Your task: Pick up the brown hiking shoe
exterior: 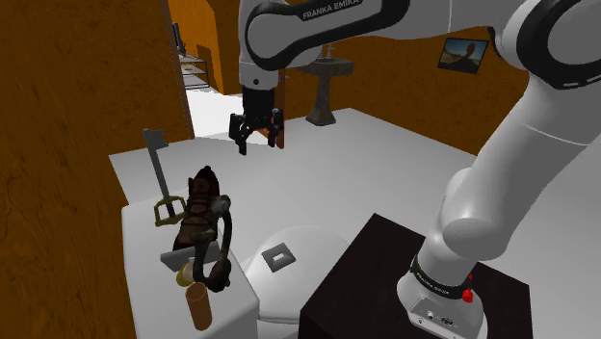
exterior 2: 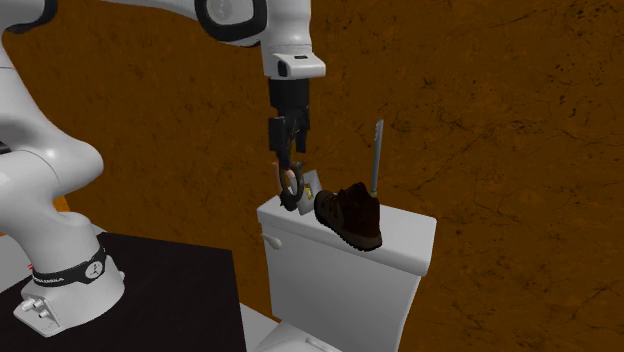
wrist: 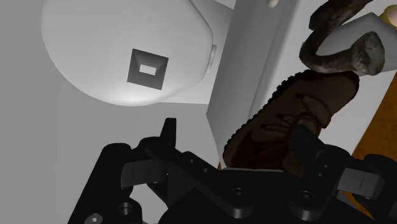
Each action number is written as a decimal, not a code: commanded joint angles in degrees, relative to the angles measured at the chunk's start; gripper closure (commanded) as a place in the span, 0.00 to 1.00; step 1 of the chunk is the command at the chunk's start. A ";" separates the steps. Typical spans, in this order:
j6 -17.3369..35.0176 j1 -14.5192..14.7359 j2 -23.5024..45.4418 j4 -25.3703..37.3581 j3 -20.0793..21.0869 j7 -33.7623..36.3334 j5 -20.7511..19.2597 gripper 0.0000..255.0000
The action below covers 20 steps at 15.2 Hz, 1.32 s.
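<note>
The brown hiking shoe (exterior: 197, 217) (exterior 2: 350, 215) (wrist: 299, 105) lies on the flat lid of a white toilet tank (exterior: 144, 260) (exterior 2: 330, 270) (wrist: 245, 57), which stands against a brown wall (exterior: 77, 96) (exterior 2: 480, 100). The claw (exterior: 260, 144) (exterior 2: 287, 160) (wrist: 232, 127) hangs in the air out in front of the tank with its two black fingers spread apart and nothing between them. It touches neither the shoe nor the lid. In the second exterior view it appears over the tank's left end, with the shoe lower and just to its right.

In the wrist view the shoe's laced upper and treaded sole lie beyond the fingertips, closer to one finger than the other. A dark curved loop (exterior: 223, 250) (exterior 2: 290, 190) (wrist: 337, 54) rests beside the shoe on the lid, appearing directly under the claw in the second exterior view.

A grey-bladed tool (exterior: 154, 159) (exterior 2: 377, 150) stands upright at the far side of the shoe, close to the wall. In the shoulder view a brown cylinder (exterior: 199, 306) stands at the near end of the tank.

In front of the tank lies the closed white toilet lid (exterior: 299, 279) (wrist: 102, 57), with a small grey square (exterior: 279, 257) (wrist: 147, 68) on it. The black stand (exterior: 385, 279) (exterior 2: 150, 290) is just beside the toilet.
</note>
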 commanded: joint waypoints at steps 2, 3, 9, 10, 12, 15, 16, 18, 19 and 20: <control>1.20 0.60 6.10 4.78 0.95 1.45 0.17 0.00; 1.44 0.83 8.29 6.69 1.24 1.94 0.12 0.00; 1.48 2.62 21.84 20.02 2.56 4.88 -0.68 0.00; 1.22 3.00 24.20 22.60 2.71 5.35 -0.87 0.00; 0.45 3.86 29.04 28.18 2.95 6.27 -1.30 0.00; -1.02 5.05 35.15 35.72 3.12 7.32 -1.84 0.00; -0.30 5.05 35.25 35.11 3.09 7.24 -1.83 0.00; 1.10 5.04 35.49 33.94 3.06 7.08 -1.83 0.00; 1.79 5.04 35.64 33.38 3.05 7.00 -1.83 0.00; 2.48 5.03 35.79 32.84 3.03 6.93 -1.84 0.00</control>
